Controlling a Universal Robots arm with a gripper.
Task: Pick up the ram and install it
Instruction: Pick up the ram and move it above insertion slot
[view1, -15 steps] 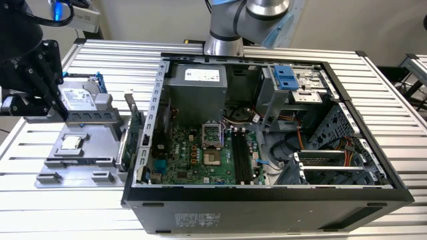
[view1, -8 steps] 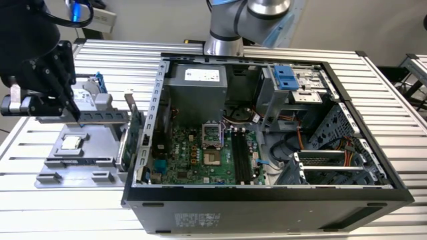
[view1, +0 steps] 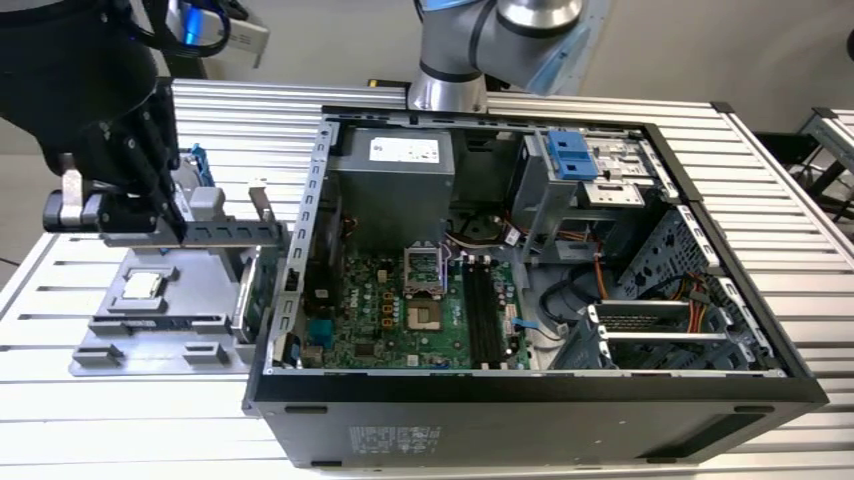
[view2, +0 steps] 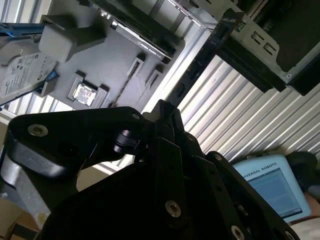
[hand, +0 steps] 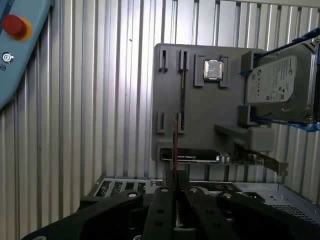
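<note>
Pinching the ram (hand: 175, 142) edge-on in my claw (hand: 175, 175), its long axis in line with the grey tray's (hand: 225, 105) long slot, well above that tray.

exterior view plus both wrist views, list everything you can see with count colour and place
table: one, ribbed silver, under everything
computer case: one, black, open, mid-table
motherboard: one, green, inside the case
fixture plate: one, grey, beside the case on the exterior view's left
processor chip: one, silver, in a pocket of the plate
hard drive: one, silver in a blue frame, standing on the plate
expansion card: one, dark with a metal bracket, at the plate's edge nearest the case
teach pendant: one, pale blue with a red button, held by a person at the table's edge
ram: one, thin stick seen edge-on, in the claw
claw: one, black, above the plate, shut on the ram
arm: one, grey, base behind the case
</note>
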